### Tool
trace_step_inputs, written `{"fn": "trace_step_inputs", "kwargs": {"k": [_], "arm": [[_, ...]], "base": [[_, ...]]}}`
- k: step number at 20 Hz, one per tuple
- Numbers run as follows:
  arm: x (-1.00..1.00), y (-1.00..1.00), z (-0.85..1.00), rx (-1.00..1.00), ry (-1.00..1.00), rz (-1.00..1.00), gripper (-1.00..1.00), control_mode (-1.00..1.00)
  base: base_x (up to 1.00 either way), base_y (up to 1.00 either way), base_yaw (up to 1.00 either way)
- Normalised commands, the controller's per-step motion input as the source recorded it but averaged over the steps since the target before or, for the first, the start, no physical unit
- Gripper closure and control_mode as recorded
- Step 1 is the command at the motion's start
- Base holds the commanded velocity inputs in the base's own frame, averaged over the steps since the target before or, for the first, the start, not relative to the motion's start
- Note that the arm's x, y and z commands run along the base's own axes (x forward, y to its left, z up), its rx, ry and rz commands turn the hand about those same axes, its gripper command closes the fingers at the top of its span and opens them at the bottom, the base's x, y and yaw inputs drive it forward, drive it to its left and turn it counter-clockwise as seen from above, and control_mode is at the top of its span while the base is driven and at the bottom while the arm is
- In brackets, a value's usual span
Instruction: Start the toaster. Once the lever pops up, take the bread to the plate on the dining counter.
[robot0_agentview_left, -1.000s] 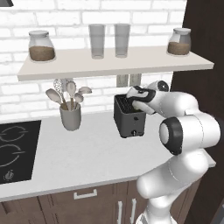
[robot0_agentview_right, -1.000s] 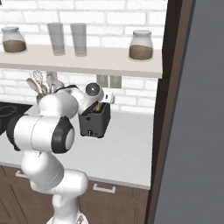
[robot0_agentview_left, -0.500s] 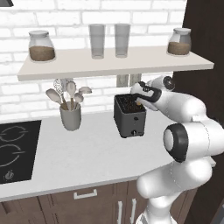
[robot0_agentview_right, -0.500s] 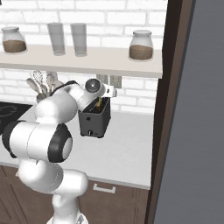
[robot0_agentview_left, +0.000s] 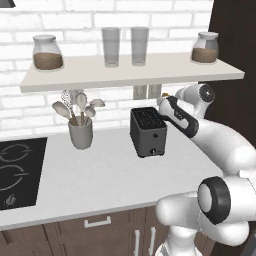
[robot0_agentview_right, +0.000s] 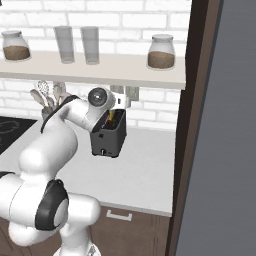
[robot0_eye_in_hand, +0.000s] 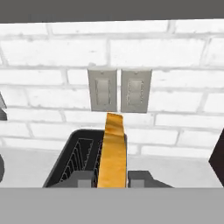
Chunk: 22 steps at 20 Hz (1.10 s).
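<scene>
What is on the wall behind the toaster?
Two grey wall plates sit side by side on the white brick, above the toaster. The bread in the end effector covers part of the wall below them.

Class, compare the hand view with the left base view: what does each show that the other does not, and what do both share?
Hand view alone: the bread edge-on between the tool's fingertips, above the toaster, and two wall switch plates seen head-on. Left base view alone: the utensil cup, the stovetop, the shelf with jars and glasses. Both: the toaster and the white brick wall.
</scene>
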Motion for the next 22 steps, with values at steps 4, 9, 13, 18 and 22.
{"fn": "trace_step_inputs", "kwargs": {"k": [4, 9, 13, 18, 22], "arm": [[-1.0, 0.0, 0.0, 0.0, -0.23, 0.04, 1.0, -1.0], [-1.0, 0.0, 0.08, 0.0, -0.2, 0.06, 1.0, -1.0], [-1.0, -0.06, 0.22, 0.0, -0.1, 0.08, 1.0, -1.0], [-1.0, -0.03, 0.11, -0.01, 0.0, 0.09, 1.0, -1.0], [-1.0, 0.0, 0.1, -0.07, 0.07, 0.08, 1.0, -1.0]], "base": [[0.0, 0.0, 0.0], [0.0, 0.0, 0.0], [0.0, 0.0, 0.0], [0.0, 0.0, 0.0], [0.0, 0.0, 0.0]]}}
